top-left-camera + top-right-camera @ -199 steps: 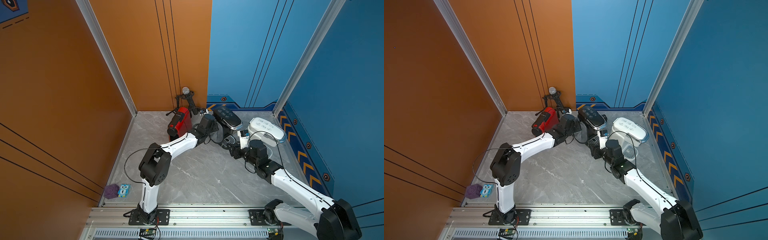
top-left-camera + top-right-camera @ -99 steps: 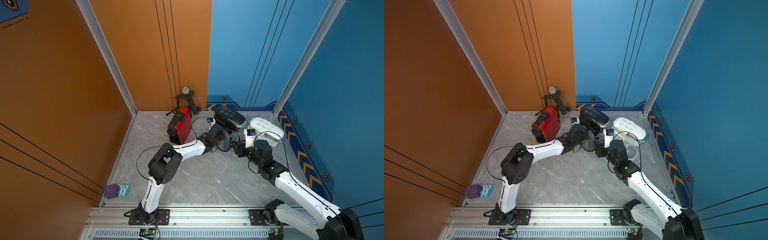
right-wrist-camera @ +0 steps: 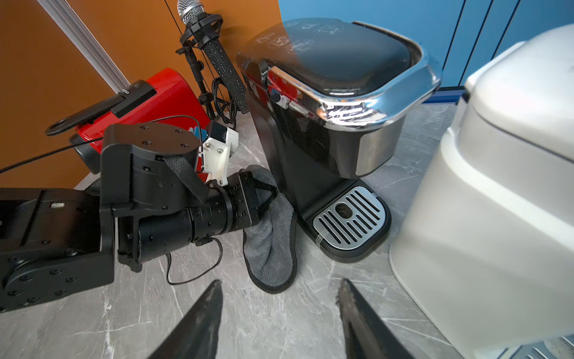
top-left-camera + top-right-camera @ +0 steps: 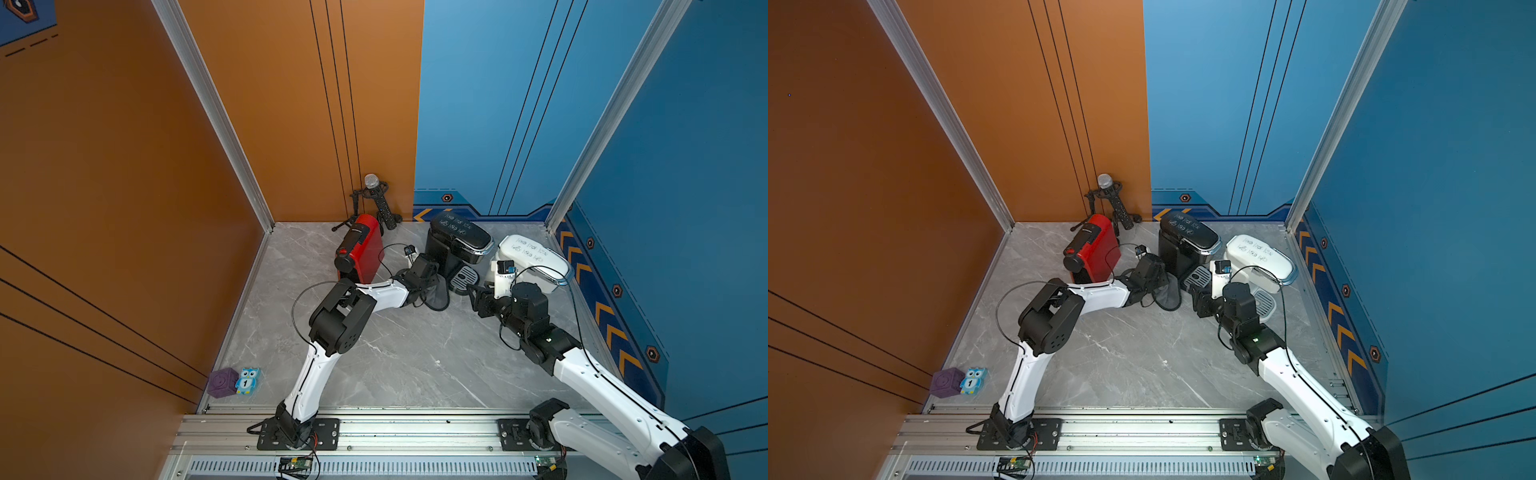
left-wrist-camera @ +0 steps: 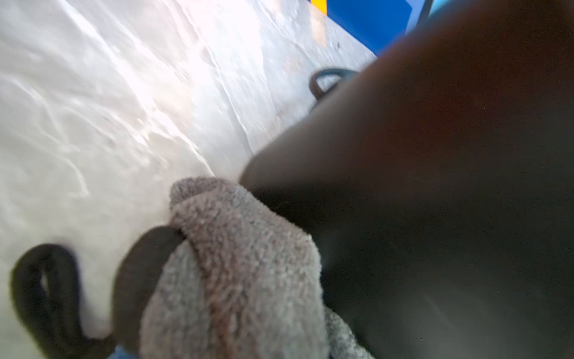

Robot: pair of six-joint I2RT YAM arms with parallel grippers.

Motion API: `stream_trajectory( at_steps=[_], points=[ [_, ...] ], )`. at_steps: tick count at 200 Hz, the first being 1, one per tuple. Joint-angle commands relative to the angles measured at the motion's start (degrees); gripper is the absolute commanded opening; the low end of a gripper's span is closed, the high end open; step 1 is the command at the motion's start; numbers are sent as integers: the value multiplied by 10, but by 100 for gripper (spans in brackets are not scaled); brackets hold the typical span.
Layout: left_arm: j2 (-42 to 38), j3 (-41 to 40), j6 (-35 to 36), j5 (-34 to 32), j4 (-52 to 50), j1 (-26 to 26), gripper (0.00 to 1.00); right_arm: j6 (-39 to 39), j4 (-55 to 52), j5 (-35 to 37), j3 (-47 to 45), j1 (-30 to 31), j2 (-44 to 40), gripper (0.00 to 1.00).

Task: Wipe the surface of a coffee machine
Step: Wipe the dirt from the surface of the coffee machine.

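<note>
The black coffee machine (image 4: 455, 243) (image 4: 1185, 243) (image 3: 326, 124) stands at the back of the table, with white scribbles on its lid. My left gripper (image 4: 430, 276) (image 3: 268, 192) is shut on a grey cloth (image 4: 437, 297) (image 4: 1169, 297) (image 3: 270, 248) and sits low against the machine's left side. In the left wrist view the cloth (image 5: 233, 264) covers the jaws and touches the dark machine wall (image 5: 435, 186). My right gripper (image 4: 471, 291) (image 3: 279, 286) is open and empty, well above the table in front of the machine's drip tray (image 3: 351, 217).
A red coffee machine (image 4: 359, 249) stands left of the black one, and a white coffee machine (image 4: 532, 259) right of it. A microphone on a tripod (image 4: 376, 199) is at the back wall. A purple cube (image 4: 224, 382) and an owl toy (image 4: 248, 380) lie at the front left.
My left gripper has moved with the cloth down the black machine's left side. The right arm has shifted only slightly.
</note>
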Motion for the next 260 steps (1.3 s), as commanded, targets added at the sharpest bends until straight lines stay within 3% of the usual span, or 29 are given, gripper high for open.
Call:
stream_trajectory(
  at_steps=[1, 29, 59, 102, 146, 178, 260],
  points=[
    [-47, 0, 34, 5, 8, 31, 0, 7, -12, 13, -8, -5, -11, 60],
    [-76, 15, 80, 16, 8, 60, 0, 10, -10, 9, -5, -5, -4, 60],
    [-79, 63, 120, 63, 8, 84, 0, 10, -13, 10, -5, -5, -6, 61],
    [-71, 145, 170, 78, 8, 101, 0, 7, -23, 12, -4, -7, -9, 61],
    [-1, 268, 190, 64, 7, 111, 0, 7, -32, 11, 0, -6, -11, 60],
    [70, 366, 147, 105, -22, 114, 0, 3, -43, 15, 1, -8, -19, 61],
    [128, 318, 107, 155, -23, 77, 0, 3, -49, 14, -2, -13, -27, 61]
  ],
)
